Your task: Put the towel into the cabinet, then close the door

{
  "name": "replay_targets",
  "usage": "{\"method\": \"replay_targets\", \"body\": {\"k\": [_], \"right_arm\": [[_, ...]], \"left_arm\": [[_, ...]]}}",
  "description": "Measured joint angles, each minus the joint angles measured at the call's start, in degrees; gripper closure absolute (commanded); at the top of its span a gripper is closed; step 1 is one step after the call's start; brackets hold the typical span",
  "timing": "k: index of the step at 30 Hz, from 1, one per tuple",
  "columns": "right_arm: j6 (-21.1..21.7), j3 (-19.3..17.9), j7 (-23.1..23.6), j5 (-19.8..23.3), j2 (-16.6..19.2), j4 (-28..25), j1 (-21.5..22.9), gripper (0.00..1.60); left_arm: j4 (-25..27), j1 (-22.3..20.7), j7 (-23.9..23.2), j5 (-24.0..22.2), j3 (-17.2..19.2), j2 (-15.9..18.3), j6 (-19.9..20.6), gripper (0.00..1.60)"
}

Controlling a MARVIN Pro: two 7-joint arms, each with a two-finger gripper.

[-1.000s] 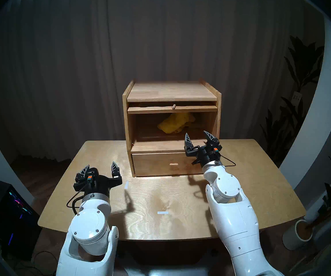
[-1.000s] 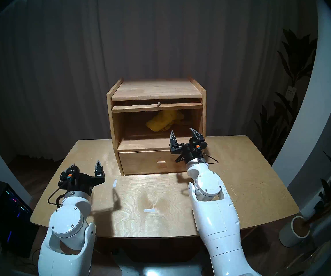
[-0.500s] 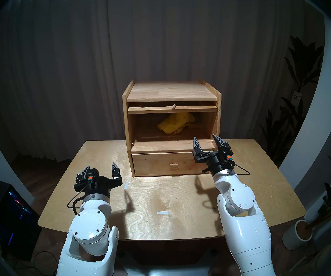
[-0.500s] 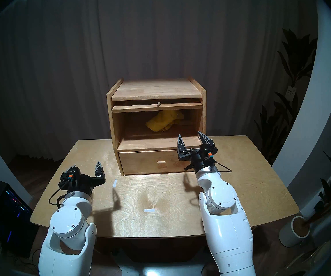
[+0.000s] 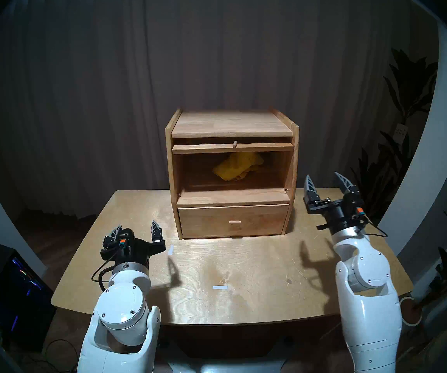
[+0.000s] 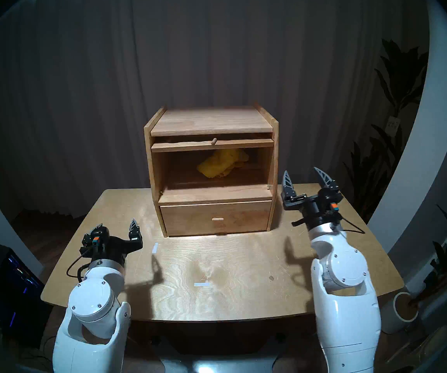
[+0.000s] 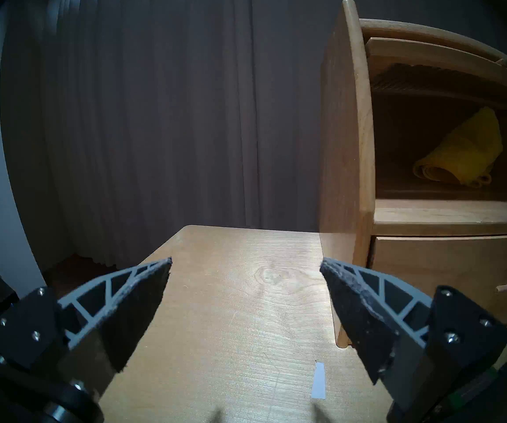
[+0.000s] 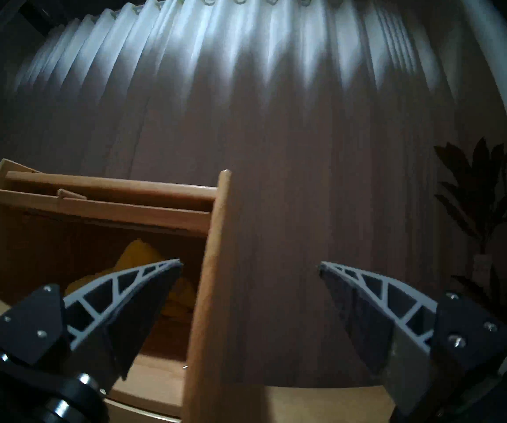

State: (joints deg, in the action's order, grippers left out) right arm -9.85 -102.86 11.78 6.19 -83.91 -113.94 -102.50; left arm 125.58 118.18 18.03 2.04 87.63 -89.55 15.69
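Two white robot arms reach over one pale wooden table (image 5: 257, 297). Nearest, two short strips of white tape lie on the tabletop: one (image 5: 220, 287) near the middle, one (image 5: 171, 250) just beside the left gripper (image 5: 136, 228). That gripper hovers above the table's left side, its two fingers spread wide and empty. The right gripper (image 5: 326, 182) is raised off the right side of the cabinet (image 5: 170, 159), tilted upward, its two fingers likewise spread with nothing between them. Farther back, one light wooden cabinet stands on the table. Its single drawer (image 5: 260, 221) is shut. Above it, the one large compartment stands open, the door (image 5: 231, 148) with its one peg knob (image 5: 234, 144) lifted flat under the top. One crumpled yellow towel (image 5: 237, 166) lies inside, toward the back. Dark curtains (image 5: 109, 95) hang behind.
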Motion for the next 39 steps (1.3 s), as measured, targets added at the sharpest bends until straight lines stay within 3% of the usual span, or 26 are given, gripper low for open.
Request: {"method": "replay_targets", "body": {"k": [11,16,19,26,34,39], "right_arm": [[2.36,-10.84,-2.34,5.31,3.42,-3.11,-5.23,0.0],[7.38,-15.91,-2.33,10.46,5.44,-0.04,-5.69,0.0],[11.07,-17.03,-1.28,13.65,7.22,3.81,-4.46,0.0],[16.7,-13.29,-0.36,16.18,11.2,9.64,-0.68,0.0],[18.92,-5.61,0.0,17.78,13.46,8.43,3.84,0.0],[19.71,-1.42,-2.18,18.94,14.67,10.2,6.84,0.0]], "left_arm": [[0.19,-0.17,0.0,0.02,0.0,-0.01,-0.02,0.0],[0.65,-0.17,0.0,0.03,-0.01,-0.01,-0.03,0.0],[0.99,-0.16,0.0,0.04,-0.03,-0.01,-0.03,0.0],[1.28,-0.14,0.0,0.04,-0.04,-0.01,-0.03,0.0],[1.34,-0.14,0.0,0.05,-0.05,-0.02,-0.03,0.0],[1.59,-0.07,-0.01,0.05,-0.06,-0.02,-0.02,0.0]]}}
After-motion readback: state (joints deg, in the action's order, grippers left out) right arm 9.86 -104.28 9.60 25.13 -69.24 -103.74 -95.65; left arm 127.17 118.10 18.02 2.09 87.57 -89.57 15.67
